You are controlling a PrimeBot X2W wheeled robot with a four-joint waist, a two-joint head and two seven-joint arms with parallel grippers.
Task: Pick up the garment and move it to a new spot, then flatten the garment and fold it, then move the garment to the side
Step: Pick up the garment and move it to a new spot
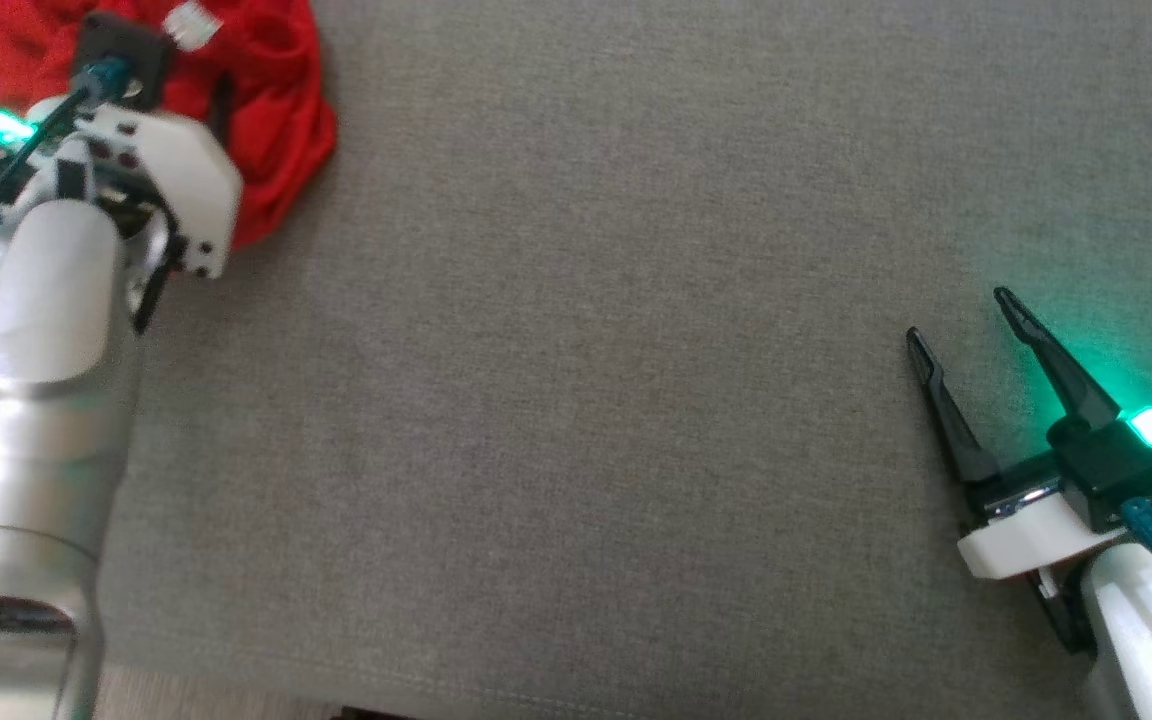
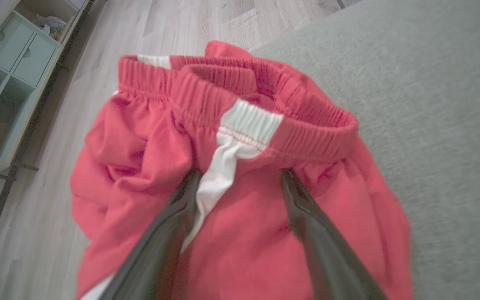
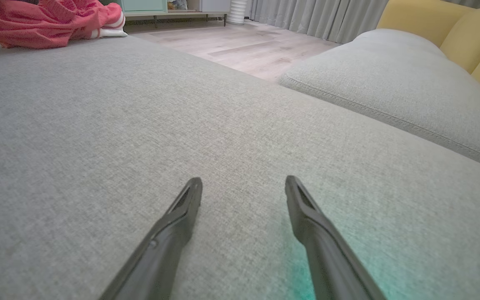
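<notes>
Left gripper, jaws spread wide, at the crumpled red garment on the grey cushion edge; right gripper, likewise open, well apart.

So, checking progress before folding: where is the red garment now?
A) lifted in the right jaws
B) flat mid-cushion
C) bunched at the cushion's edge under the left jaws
C: the red garment lies crumpled at the grey cushion edge, the left jaws open over it.
</notes>
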